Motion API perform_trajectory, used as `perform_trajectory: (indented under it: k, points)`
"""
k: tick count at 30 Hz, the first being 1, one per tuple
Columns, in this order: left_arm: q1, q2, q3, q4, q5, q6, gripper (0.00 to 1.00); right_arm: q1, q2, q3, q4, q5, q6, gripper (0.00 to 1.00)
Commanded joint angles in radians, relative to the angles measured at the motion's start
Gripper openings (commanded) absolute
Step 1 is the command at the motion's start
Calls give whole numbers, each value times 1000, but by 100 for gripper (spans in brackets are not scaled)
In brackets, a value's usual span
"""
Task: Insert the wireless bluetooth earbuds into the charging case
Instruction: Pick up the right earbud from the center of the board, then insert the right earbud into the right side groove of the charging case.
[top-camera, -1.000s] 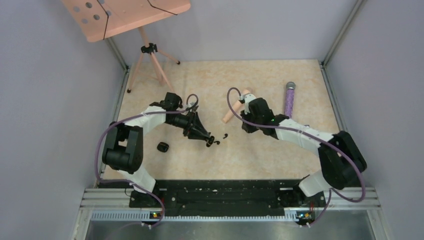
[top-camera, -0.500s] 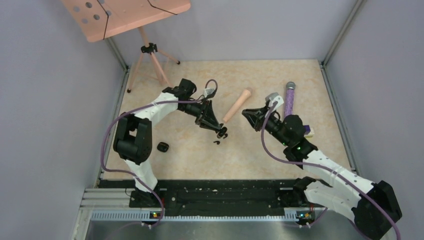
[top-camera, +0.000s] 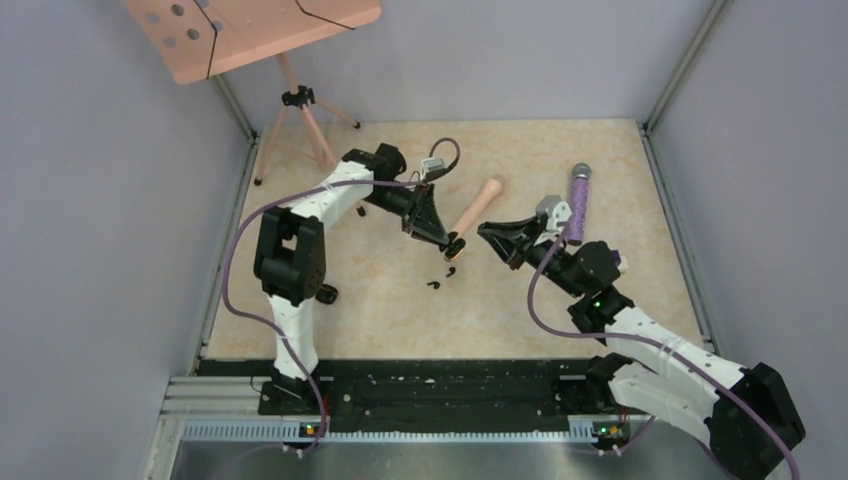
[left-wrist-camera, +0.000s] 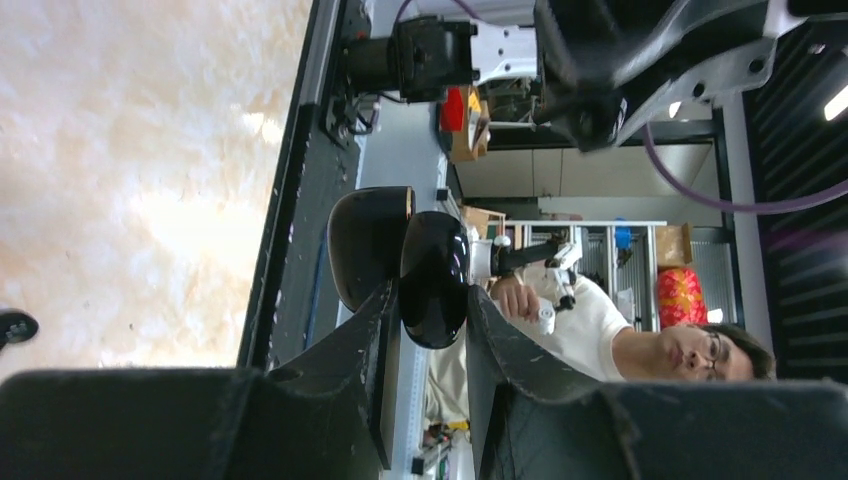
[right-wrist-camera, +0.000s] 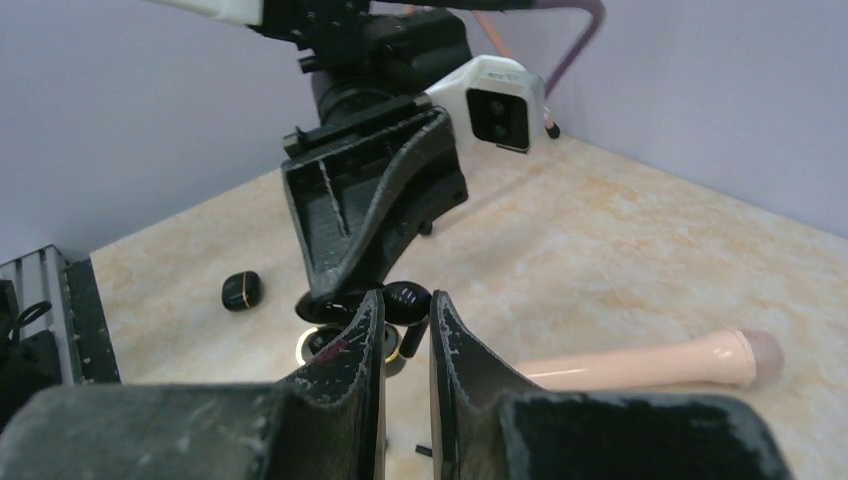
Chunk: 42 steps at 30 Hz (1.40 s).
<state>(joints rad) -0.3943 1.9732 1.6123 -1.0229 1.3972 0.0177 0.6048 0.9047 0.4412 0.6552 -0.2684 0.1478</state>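
Looking down from the top camera, the left gripper (top-camera: 446, 238) is stretched out over the middle of the beige marbled table (top-camera: 560, 150) with the charging case (top-camera: 456, 246) clamped at its tip. The left wrist view makes that pretty clear. Both fingers (left-wrist-camera: 345, 360) are squeezed onto the glossy black case, and the lid is swung open so the two rounded halves sit side by side.

The right gripper (top-camera: 482, 231) points straight at the case from the right, close but with a gap between them. Its fingers are pinched almost together and nothing shows up between them (the dark blob past the tips in the right wrist view looks like the case itself).

Both buds are down on the table. One earbud (top-camera: 451, 270) lies just below the case in the top view, and the second earbud (top-camera: 433, 285) is a little nearer the arm bases and off to the left.

A peach-pink stick (top-camera: 477, 208) lies just behind the two grippers and a purple microphone (top-camera: 579, 198) lies further right. A small black rounded lump (top-camera: 326, 293) sits by the left arm's upright link, well apart from the earbuds and the case.
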Motion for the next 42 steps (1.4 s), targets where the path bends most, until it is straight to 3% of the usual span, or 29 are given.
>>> perform_trajectory:
  k: [1, 3, 42]
  points:
    - [-7, 129, 171, -456, 97, 436, 0, 7, 9, -26, 136, -80, -44, 6]
    - [-8, 180, 221, -561, 125, 532, 0, 8, 24, -25, 142, -93, -62, 5]
    - [-11, 172, 204, -565, 130, 520, 0, 86, 239, -19, 297, -92, -166, 1]
